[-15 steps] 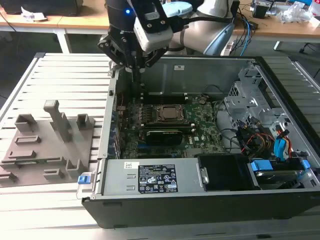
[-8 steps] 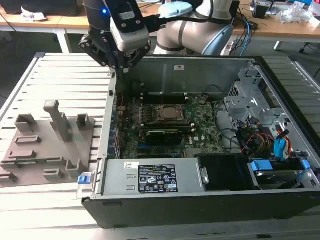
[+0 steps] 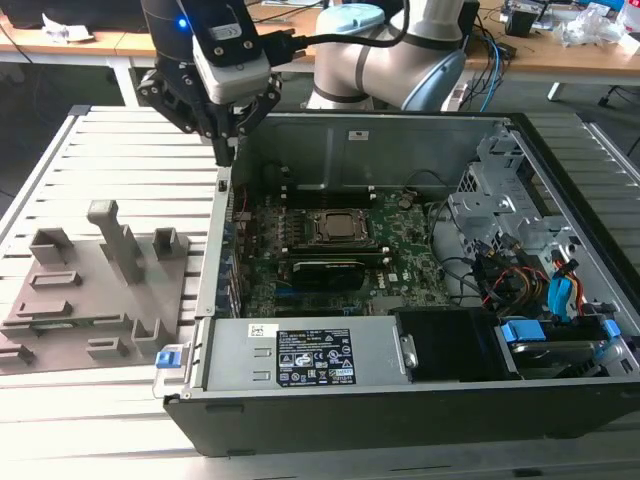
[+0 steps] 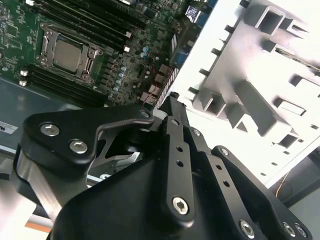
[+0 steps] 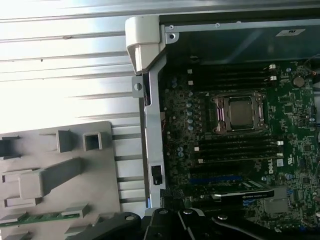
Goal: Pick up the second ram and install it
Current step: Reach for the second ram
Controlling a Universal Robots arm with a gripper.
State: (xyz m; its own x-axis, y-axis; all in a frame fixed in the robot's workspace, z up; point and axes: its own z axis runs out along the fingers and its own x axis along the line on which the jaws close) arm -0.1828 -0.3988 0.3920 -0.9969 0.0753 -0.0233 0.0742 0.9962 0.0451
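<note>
Overhead, clenched jaws hover at the case (image 3: 400,420) edge — 2nd ram (image 5: 45,218) lies in the grey holder (image 5: 60,180).

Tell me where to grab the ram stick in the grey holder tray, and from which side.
Pinch the ram stick across its two flat faces, midway along its long top edge, coming down from above. It appears to stand on edge in a slot of the grey holder tray, so likely only that thin green edge is free; tray walls flank it.
</note>
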